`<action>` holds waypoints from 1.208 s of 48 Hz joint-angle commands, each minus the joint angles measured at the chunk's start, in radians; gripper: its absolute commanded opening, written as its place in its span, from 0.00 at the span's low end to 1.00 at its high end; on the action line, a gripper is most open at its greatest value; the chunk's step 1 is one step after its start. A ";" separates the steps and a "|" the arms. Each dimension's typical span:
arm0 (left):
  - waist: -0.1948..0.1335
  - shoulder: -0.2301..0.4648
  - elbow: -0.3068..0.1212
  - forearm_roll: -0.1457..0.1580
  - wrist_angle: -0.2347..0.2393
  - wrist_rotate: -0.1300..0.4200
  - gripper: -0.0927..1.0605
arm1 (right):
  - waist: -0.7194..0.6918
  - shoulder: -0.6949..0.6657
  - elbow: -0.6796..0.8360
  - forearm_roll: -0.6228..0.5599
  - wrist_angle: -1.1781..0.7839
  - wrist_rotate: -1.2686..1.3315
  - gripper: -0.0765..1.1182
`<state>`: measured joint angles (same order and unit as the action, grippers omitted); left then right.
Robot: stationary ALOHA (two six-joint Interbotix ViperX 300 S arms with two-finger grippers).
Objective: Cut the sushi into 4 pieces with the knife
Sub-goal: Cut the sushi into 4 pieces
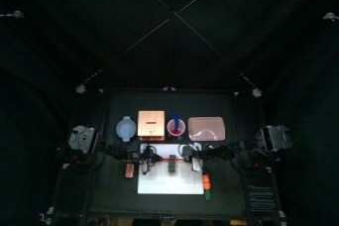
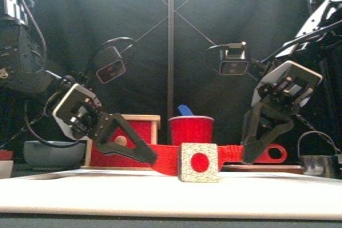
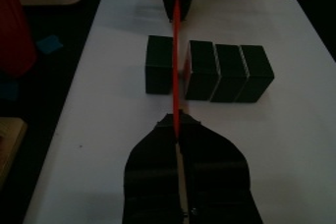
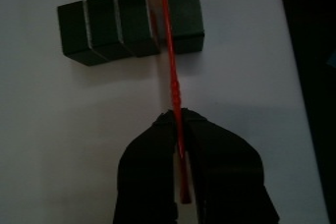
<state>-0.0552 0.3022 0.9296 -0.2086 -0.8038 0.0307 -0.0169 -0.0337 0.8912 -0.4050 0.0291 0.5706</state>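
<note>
On black table [image 1: 113,196], white cutting board [image 3: 79,90] centred. Left gripper [image 3: 172,122] clamped on one end of red knife [image 3: 172,51]; right gripper [image 4: 175,118] pinches the other end. Blade runs left-right across sushi roll [image 3: 230,71], long axis near-far, at gap between far block and nearer three.

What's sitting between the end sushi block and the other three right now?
The red knife: its blade stands in the gap separating the end block from the other three blocks. Both wrist views show it.
</note>
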 commanded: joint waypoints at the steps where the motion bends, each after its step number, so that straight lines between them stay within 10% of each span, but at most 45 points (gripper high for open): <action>1: 0.031 -0.028 -0.017 0.009 0.006 0.012 0.14 | -0.023 -0.037 -0.015 -0.015 0.006 0.005 0.08; 11: 0.018 -0.115 -0.009 0.014 0.006 0.023 0.14 | 0.015 -0.135 -0.008 -0.012 0.011 0.015 0.08; 30: -0.123 -0.152 0.002 0.017 0.006 0.018 0.14 | 0.124 -0.187 -0.008 0.034 0.009 0.018 0.08; 58: -0.115 -0.106 0.015 -0.021 0.051 0.020 0.14 | 0.117 -0.086 -0.020 0.035 -0.015 0.017 0.08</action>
<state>-0.1718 0.1871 0.9541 -0.2270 -0.7655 0.0506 0.1028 -0.1304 0.8912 -0.3743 0.0307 0.5860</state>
